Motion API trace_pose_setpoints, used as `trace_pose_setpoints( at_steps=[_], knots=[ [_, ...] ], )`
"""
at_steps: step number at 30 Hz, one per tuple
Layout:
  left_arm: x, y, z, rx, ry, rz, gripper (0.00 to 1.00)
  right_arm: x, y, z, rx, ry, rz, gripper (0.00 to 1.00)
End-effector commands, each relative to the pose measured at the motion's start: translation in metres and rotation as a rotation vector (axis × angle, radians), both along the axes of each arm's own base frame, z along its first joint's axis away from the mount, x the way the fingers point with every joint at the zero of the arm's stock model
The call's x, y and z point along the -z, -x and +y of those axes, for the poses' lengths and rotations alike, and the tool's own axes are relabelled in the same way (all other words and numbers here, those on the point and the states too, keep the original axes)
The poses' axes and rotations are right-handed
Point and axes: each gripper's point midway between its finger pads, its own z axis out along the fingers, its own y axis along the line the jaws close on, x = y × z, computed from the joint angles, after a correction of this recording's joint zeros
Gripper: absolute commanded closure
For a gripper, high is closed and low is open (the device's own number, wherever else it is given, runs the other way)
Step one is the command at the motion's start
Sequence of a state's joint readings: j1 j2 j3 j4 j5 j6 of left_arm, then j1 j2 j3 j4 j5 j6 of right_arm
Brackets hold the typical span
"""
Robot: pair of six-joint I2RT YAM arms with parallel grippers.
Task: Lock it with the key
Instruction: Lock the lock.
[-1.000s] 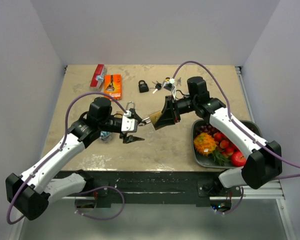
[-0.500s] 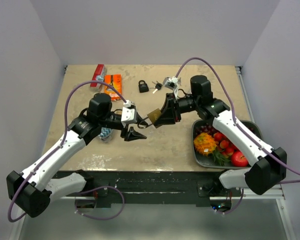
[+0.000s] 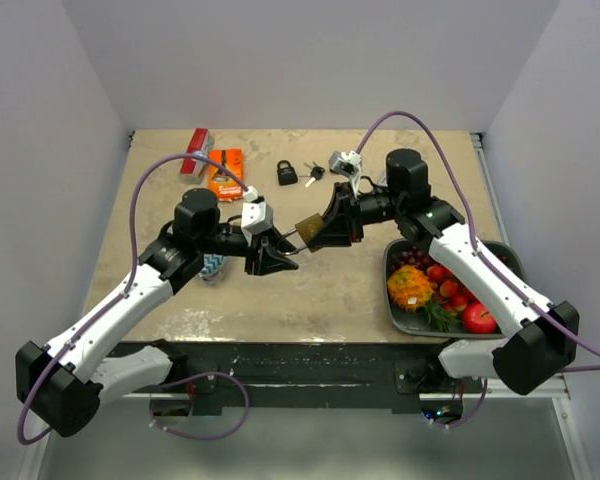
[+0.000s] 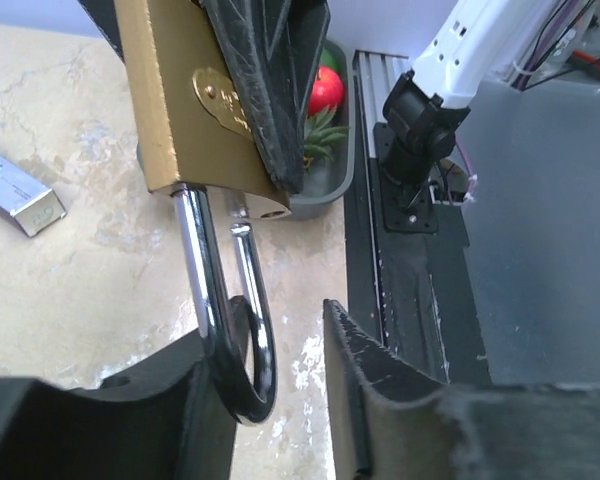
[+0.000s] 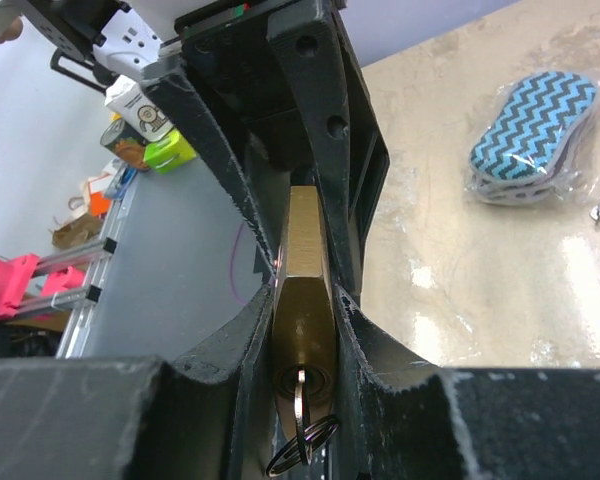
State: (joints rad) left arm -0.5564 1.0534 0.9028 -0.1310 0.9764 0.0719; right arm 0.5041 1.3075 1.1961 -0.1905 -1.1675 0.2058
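Observation:
A brass padlock (image 3: 307,226) is held above the table between both arms. My right gripper (image 3: 325,228) is shut on its body; the right wrist view shows the body (image 5: 305,300) clamped between the fingers (image 5: 375,350), with a key (image 5: 300,405) and key ring in the keyhole. In the left wrist view the brass body (image 4: 180,100) hangs at the top. Its chrome shackle (image 4: 220,310) reaches down between my left gripper's (image 4: 265,330) open fingers and rests against the left finger (image 4: 110,420). My left gripper (image 3: 272,252) sits just left of the lock.
A black padlock (image 3: 286,172) with keys (image 3: 313,172) lies at the back. An orange packet (image 3: 224,172) and a red item (image 3: 195,150) lie back left. A zigzag pouch (image 3: 212,266) lies under the left arm. A fruit tray (image 3: 510,252) stands at right.
My left gripper has moved right and up to the padlock, and its open fingers now stand around the shackle. The right gripper has held the padlock nearly still.

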Motion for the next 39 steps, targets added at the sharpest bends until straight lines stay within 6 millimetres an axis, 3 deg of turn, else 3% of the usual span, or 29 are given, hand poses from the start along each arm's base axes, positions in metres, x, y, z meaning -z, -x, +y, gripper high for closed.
trace_pose_setpoints(
  at_steps=[1, 4, 8, 19, 25, 33, 39],
  knots=[
    [-0.022, 0.003, -0.006, 0.040, 0.067, 0.014, 0.64, -0.038, 0.007, -0.002, -0.004, -0.091, -0.170, 1.00],
    [-0.024, 0.002, -0.007, 0.037, 0.073, 0.029, 0.74, -0.037, 0.007, -0.003, 0.004, -0.091, -0.180, 1.00],
    [-0.027, -0.001, -0.008, 0.027, 0.072, 0.034, 1.00, -0.036, 0.007, -0.003, 0.006, -0.089, -0.184, 1.00],
    [-0.038, 0.006, -0.013, 0.116, 0.084, 0.062, 1.00, -0.018, -0.002, -0.005, 0.028, -0.038, -0.250, 1.00],
    [-0.055, 0.004, -0.019, 0.143, 0.133, 0.068, 1.00, -0.012, -0.002, 0.001, 0.022, -0.033, -0.270, 1.00],
    [-0.072, -0.005, -0.028, 0.118, 0.182, 0.053, 1.00, -0.008, 0.008, 0.013, -0.014, -0.034, -0.251, 1.00],
    [-0.087, -0.016, -0.033, 0.082, 0.223, 0.005, 1.00, 0.008, 0.031, 0.024, -0.077, -0.015, -0.180, 1.00]
  ],
)
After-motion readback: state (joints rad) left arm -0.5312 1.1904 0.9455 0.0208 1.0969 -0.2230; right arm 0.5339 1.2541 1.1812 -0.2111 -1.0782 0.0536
